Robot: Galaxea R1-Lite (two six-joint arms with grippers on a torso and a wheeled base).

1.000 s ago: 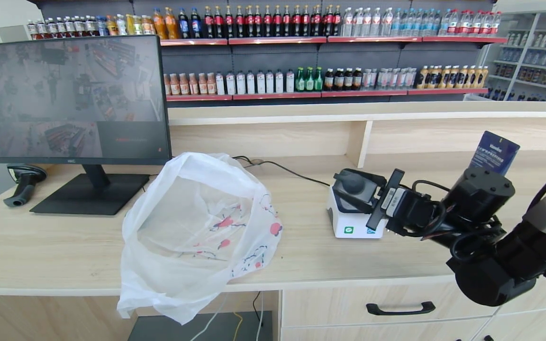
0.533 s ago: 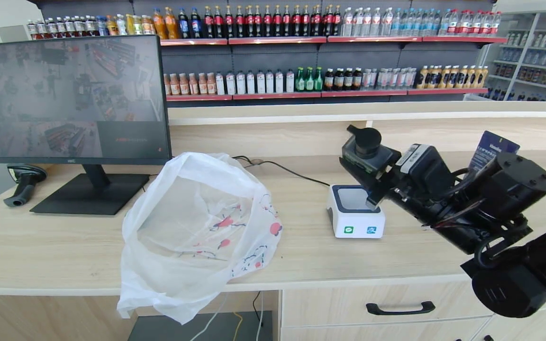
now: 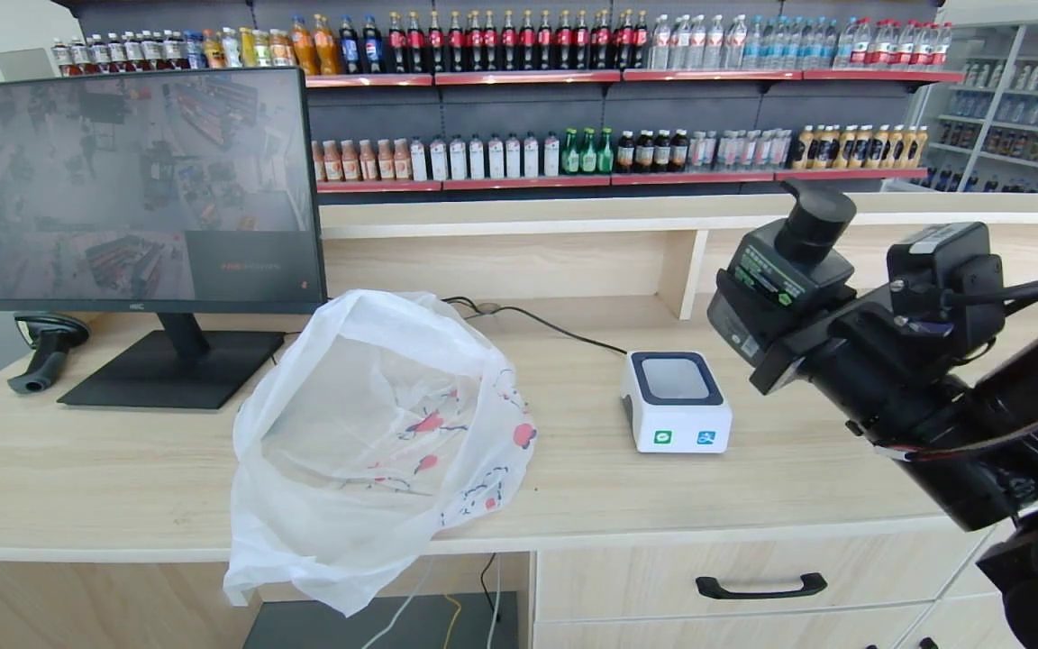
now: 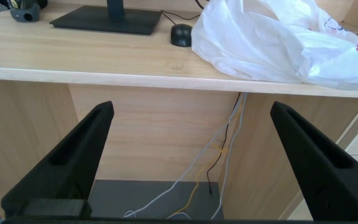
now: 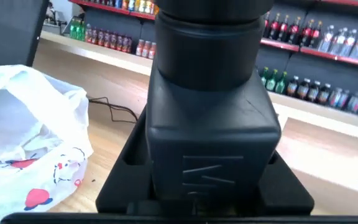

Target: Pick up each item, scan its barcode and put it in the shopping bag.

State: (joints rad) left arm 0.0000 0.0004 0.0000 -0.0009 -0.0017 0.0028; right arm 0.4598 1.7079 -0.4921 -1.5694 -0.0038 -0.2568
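My right gripper (image 3: 780, 326) pinches the black bottle (image 3: 776, 275) high, up right of the scanner (image 3: 674, 410), well apart from the shopping bag (image 3: 375, 433); left gripper (image 4: 191, 109) hangs spread wide; I fear the tilted bottle slipping, or clipping the bag's floppy rim.

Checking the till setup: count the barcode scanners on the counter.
2. A white box scanner sits right of the shopping bag; a black handheld scanner lies left of the monitor. More may be hidden.
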